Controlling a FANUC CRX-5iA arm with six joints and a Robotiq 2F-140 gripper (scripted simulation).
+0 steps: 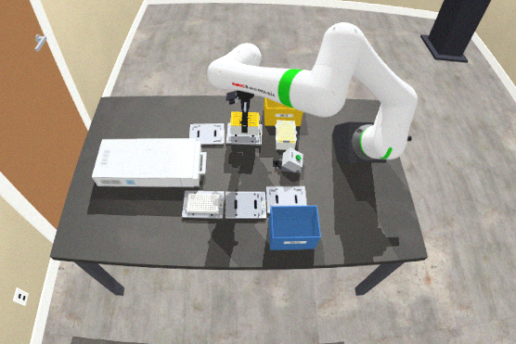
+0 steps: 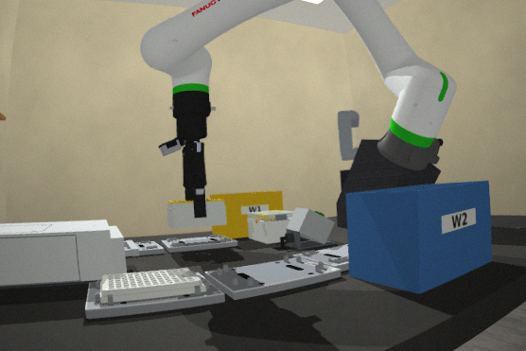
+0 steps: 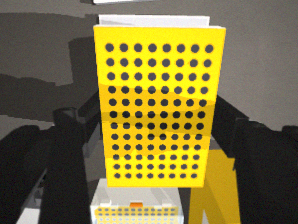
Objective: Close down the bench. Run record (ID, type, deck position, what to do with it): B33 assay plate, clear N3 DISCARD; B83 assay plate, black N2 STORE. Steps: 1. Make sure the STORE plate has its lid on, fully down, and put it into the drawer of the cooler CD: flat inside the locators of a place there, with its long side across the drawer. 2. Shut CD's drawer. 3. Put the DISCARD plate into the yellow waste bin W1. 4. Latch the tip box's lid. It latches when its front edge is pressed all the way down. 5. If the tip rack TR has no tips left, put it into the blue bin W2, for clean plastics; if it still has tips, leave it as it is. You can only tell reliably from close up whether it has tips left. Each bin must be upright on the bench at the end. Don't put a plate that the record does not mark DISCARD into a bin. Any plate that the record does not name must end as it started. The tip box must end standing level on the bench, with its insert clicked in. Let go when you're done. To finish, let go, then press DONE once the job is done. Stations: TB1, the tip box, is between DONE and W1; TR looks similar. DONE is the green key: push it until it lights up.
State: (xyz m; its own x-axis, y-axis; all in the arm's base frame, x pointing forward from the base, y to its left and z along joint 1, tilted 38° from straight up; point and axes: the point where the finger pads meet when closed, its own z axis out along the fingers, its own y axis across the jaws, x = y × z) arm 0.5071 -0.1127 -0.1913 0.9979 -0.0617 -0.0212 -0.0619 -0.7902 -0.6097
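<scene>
The claw point(image 2: 201, 211), pointing straight down, grips the tip rack point(image 2: 182, 215) above the bench point(image 2: 331, 315).

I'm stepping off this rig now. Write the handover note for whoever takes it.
Gripper: shut on the tip rack TR, held level in the air above its nest.
TR's yellow insert shows only dark holes in the wrist view, so it looks empty and belongs in the blue bin W2.
Cooler CD: drawer looks shut. No black plate is in view.
A pale well plate sits on a front nest; check whether it is B33, which goes in yellow bin W1.
Tip box TB1: I can't tell whether the lid is latched.
Left: drop TR, let go, press DONE.
</scene>
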